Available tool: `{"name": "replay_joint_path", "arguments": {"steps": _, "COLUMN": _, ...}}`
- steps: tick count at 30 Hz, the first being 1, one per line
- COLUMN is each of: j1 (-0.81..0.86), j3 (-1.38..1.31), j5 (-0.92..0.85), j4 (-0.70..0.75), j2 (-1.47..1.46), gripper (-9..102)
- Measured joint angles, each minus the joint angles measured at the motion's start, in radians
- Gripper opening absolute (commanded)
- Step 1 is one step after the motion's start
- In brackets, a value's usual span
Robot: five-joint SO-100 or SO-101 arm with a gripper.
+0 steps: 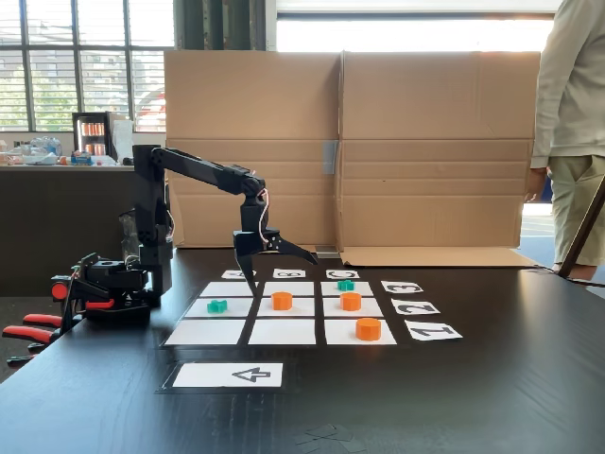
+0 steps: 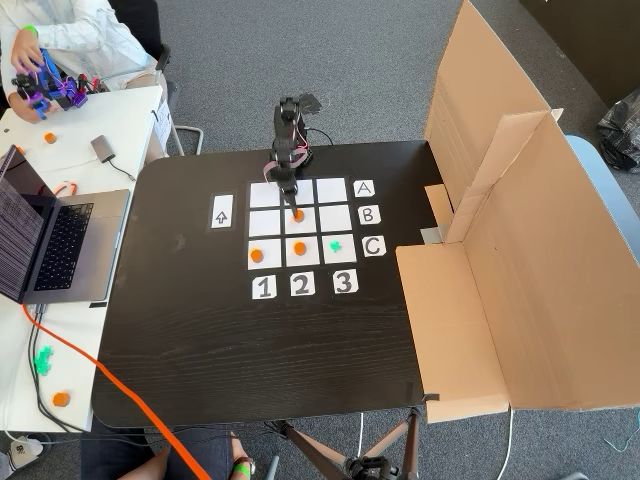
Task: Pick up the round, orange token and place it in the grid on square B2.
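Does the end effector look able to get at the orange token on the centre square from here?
Probably yes: the end effector hangs open above the grid, close to the orange token on the centre square, with nothing standing between them.

Orange tokens (image 1: 282,301); teal tokens (image 1: 217,305); white grid (image 1: 221,332) on black table (image 1: 473,397); brown cardboard (image 1: 425,151)
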Motion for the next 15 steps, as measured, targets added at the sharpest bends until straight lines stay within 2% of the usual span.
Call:
{"name": "replay_joint_path", "arguments": {"steps": 1, "j1": 0.038, "j3": 0.020, "j5": 0.002, "j4": -0.014, "j2": 0.072, "gripper": 55}}
{"name": "replay_joint_path", "arguments": {"steps": 4, "j1": 0.144, "j3": 0.066, "j5": -0.017, "j4": -0.074, "j2": 0.252, "gripper": 20}}
{"name": "replay_joint_path", "arguments": {"steps": 6, "j1": 0.270, "j3": 0.092, "j5": -0.020, "j4": -0.140, "j2": 0.399, "gripper": 2}}
{"name": "replay_joint_path", "arguments": {"steps": 10, "j1": 0.546, "j3": 0.138, "j5": -0.014, "j4": -0.301, "j2": 0.588, "gripper": -1}}
{"name": "replay_joint_path", "arguments": {"steps": 15, "j1": 0.933, "j3": 0.267, "j5": 0.118, "j4": -0.469, "j2": 0.765, "gripper": -1}}
